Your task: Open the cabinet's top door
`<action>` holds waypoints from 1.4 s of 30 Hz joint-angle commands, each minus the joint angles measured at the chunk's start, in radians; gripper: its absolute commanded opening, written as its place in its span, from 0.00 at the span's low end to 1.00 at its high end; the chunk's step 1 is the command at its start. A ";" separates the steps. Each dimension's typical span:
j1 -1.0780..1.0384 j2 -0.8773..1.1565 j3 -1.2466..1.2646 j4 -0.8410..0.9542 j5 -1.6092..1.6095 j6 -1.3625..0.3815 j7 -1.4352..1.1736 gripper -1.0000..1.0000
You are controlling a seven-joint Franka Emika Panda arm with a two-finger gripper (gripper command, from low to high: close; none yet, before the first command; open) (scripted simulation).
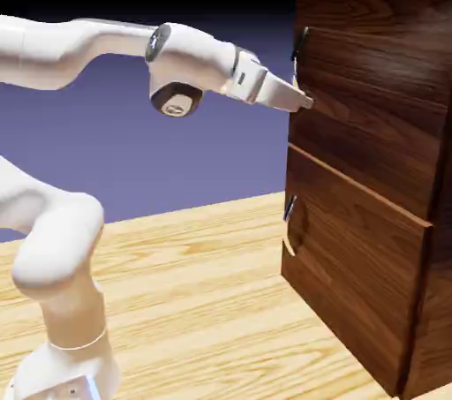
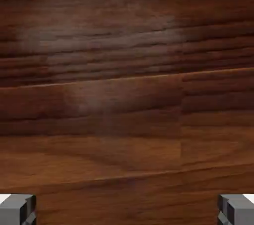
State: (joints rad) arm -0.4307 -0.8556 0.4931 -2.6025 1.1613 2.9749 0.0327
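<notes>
Right up against the wood, the gripper (image 1: 307,101) pointed straight at the top door (image 1: 375,116), its tips at or just short of the panel near the door's left edge in the exterior view. Contact could not be told from that angle. The top door's handle (image 1: 300,45) ran down that same edge to the gripper, which overlapped its lower part in that view. The fingers were spread wide: in the hand view the two grey fingertips (image 2: 17,209) sat at the far bottom corners, and nothing lay between them but dark wood grain filling the whole picture. So the gripper was open and empty.

The cabinet (image 1: 424,319) stood on the right of the pale wooden table (image 1: 194,292), taller than the arm, its top edge running out of the picture. The lower door (image 1: 353,266) stood slightly proud of the body, with its own small handle (image 1: 288,213) on the left edge, well below the gripper. Bare tabletop lay left of the cabinet, between it and the robot's base, and open air hung beneath the outstretched arm.
</notes>
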 commanded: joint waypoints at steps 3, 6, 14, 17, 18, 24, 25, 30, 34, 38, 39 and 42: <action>-0.050 -0.032 0.055 0.023 0.131 -0.007 -0.080 0.50; -0.100 -0.064 0.111 0.047 0.261 -0.014 -0.159 0.50; -0.232 -0.150 0.259 0.109 0.609 -0.033 -0.371 0.50; -0.282 -0.182 0.314 0.132 0.740 -0.040 -0.451 0.50; -0.299 -0.193 0.332 0.140 0.783 -0.042 -0.478 0.50; -0.398 -0.257 0.443 0.187 1.044 -0.056 -0.637 0.50; -0.415 -0.267 0.462 0.194 1.087 -0.058 -0.663 0.50; -0.536 -0.252 0.526 0.271 1.158 -0.092 -0.697 0.50; -0.609 -0.237 0.561 0.318 1.185 -0.113 -0.707 0.00; -0.500 -0.261 0.471 0.214 1.161 -0.196 -0.734 0.00; -0.464 -0.269 0.439 0.180 1.149 -0.224 -0.741 0.00; -0.355 -0.300 0.336 0.078 1.096 -0.308 -0.756 0.00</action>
State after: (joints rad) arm -0.7862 -1.1556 0.8294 -2.5249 2.2572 2.6661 -0.7237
